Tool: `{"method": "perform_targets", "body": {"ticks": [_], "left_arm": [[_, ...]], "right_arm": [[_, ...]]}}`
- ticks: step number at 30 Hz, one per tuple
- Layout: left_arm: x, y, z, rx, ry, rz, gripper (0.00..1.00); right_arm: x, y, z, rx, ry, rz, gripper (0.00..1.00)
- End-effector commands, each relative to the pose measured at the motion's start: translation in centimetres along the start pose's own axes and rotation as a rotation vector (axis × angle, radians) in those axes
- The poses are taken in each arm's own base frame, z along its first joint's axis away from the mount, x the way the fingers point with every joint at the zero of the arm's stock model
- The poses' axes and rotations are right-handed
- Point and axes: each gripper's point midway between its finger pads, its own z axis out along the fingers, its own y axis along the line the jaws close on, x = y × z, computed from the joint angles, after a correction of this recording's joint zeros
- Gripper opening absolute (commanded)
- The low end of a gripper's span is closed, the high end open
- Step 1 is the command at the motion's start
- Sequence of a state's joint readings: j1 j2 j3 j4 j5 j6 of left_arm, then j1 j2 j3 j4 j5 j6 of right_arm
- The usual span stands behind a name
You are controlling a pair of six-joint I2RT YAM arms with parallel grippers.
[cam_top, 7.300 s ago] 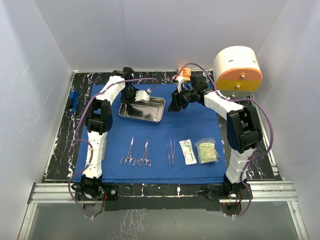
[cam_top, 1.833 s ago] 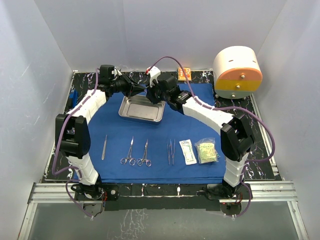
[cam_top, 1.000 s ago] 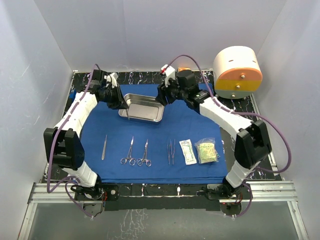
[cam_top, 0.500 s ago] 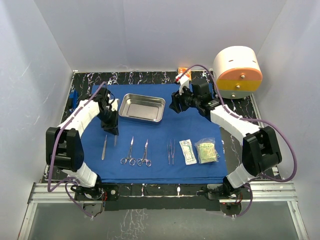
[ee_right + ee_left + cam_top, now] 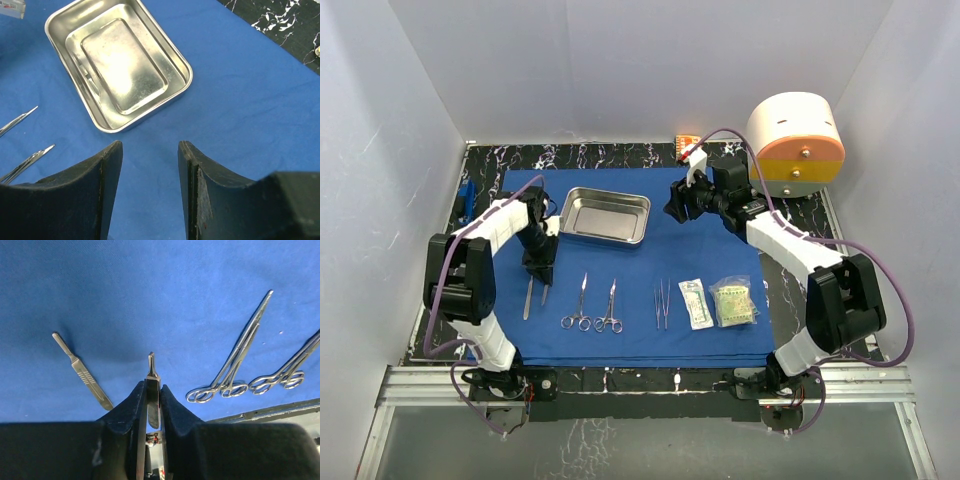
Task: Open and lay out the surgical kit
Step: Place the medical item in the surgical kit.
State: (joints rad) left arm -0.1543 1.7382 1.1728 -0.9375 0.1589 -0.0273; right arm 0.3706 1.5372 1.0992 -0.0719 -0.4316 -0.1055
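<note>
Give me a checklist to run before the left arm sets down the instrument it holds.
1. Grip: left gripper jaws shut on the held scalpel handle: ok.
2. Landing spot: bare blue cloth between the laid scalpel handle and the forceps: ok.
3. Held handle touching the cloth: cannot tell.
4. Right gripper open, empty, clear of the steel tray: ok.
5. Tray emptied: cannot tell; a thin streak along one wall may be a reflection.
</note>
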Motion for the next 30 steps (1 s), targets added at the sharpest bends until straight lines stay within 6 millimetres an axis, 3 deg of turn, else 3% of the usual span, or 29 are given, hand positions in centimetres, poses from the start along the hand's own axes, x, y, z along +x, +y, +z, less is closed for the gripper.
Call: {"method": "perform_targets", "body": {"ticks": [1, 7, 10, 30], "left_arm": [[0.2, 0.5, -0.5, -0.032, 0.06, 0.029, 0.0], [0.2, 1.0, -0.8, -0.048, 0.067, 0.049, 0.0], [0.3, 1.1, -0.4, -0.054, 0.102, 0.049, 0.05], [0.7, 1.6, 1.3, -0.051, 0.21, 0.064, 0.1]], "right_arm": [[-1.7, -0.4, 0.5, -0.006, -0.06, -0.021, 0.46], [-1.2, -0.8, 0.7, 0.003, -0.047, -0.014, 0.46], [-1.0, -1.0, 0.9, 0.008, -0.043, -0.011, 0.46], [-0.8, -1.4, 1.5, 0.004, -0.032, -0.008, 0.45]]}}
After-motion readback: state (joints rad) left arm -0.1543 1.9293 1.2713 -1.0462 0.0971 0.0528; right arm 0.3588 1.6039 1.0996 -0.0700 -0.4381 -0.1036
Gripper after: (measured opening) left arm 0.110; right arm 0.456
